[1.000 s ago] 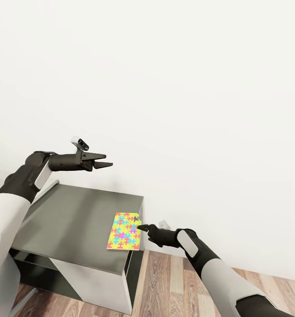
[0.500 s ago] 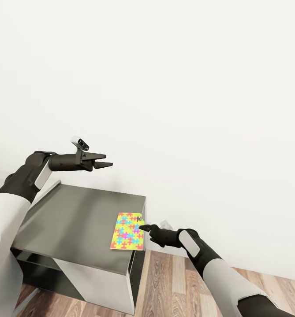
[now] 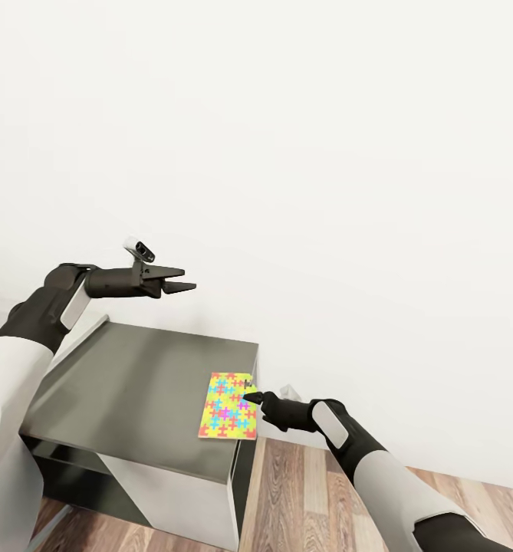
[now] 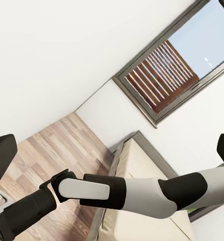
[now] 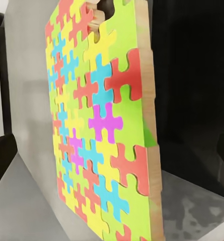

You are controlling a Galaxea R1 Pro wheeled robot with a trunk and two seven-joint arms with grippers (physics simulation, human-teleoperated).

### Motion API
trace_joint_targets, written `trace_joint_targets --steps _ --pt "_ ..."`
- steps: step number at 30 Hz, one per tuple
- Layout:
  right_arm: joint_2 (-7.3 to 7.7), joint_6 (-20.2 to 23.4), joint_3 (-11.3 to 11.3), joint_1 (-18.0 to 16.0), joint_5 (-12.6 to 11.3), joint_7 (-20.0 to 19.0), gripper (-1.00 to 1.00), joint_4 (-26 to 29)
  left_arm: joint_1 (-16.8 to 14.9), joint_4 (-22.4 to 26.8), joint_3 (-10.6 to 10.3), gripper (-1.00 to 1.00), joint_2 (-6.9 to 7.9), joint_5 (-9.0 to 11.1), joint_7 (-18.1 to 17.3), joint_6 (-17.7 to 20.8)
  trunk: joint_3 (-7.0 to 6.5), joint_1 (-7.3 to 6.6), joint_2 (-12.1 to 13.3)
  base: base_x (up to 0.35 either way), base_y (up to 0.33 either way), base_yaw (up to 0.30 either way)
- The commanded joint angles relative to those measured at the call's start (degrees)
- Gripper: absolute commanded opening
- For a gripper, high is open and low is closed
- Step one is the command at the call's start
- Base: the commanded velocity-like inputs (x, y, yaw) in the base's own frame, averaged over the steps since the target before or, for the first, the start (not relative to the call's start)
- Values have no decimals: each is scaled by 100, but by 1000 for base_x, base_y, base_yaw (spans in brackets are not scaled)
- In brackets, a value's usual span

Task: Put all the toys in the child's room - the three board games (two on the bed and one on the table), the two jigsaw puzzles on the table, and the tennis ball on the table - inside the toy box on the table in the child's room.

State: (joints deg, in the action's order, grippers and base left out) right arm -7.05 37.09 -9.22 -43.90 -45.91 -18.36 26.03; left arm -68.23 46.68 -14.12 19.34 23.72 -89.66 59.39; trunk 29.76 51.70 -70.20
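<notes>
While the right gripper (image 3: 250,396) sits at the right edge of the jigsaw puzzle (image 3: 228,416), I can't tell if it is clamped on that edge or only touching it; the fingertips meet the board in the head view. In the right wrist view the puzzle (image 5: 104,125) shows its coloured face at an angle to the camera, its wooden edge only a strip along the right side. My read: a thin flat board gives no purchase from above, hence a side approach where the edge hangs at the table's (image 3: 126,383) right rim.

Puzzle lies flat on the dark grey table top, near-right corner, right next to the edge. This is the lower dark table with a white panel below.

Left gripper (image 3: 181,280) is parked above the far-left side of the table, fingers parted, holding nothing. Looks like it is kept out of the way.

Past the left arm's camera: the right arm (image 4: 117,193), wood floor, bed (image 4: 142,170), dark-framed window (image 4: 167,75).

No readable text, brand or label anywhere; the puzzle carries only coloured interlocking shapes.
</notes>
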Motion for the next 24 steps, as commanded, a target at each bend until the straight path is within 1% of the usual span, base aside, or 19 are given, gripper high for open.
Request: trace_joint_targets --steps 1,8,14,19,24 --pt "2 10 -10 -4 5 -12 100 0 -6 -1 -20 100 7 1 -34 61 6 0 -4 3 6 0" --pt "2 9 -17 -4 3 -10 100 -9 -6 5 -20 100 1 1 -34 61 6 0 -4 1 2 0" --pt "9 9 -12 -4 3 -9 100 -11 -6 15 -21 100 4 43 -34 61 6 0 -4 0 0 0" --pt "10 10 -11 -6 3 -5 100 -14 -6 16 -28 100 0 52 -34 61 96 110 -204 0 0 0" --pt "10 9 -10 -5 3 -2 100 -18 -6 16 -29 100 4 53 -34 61 96 110 -204 0 0 0"
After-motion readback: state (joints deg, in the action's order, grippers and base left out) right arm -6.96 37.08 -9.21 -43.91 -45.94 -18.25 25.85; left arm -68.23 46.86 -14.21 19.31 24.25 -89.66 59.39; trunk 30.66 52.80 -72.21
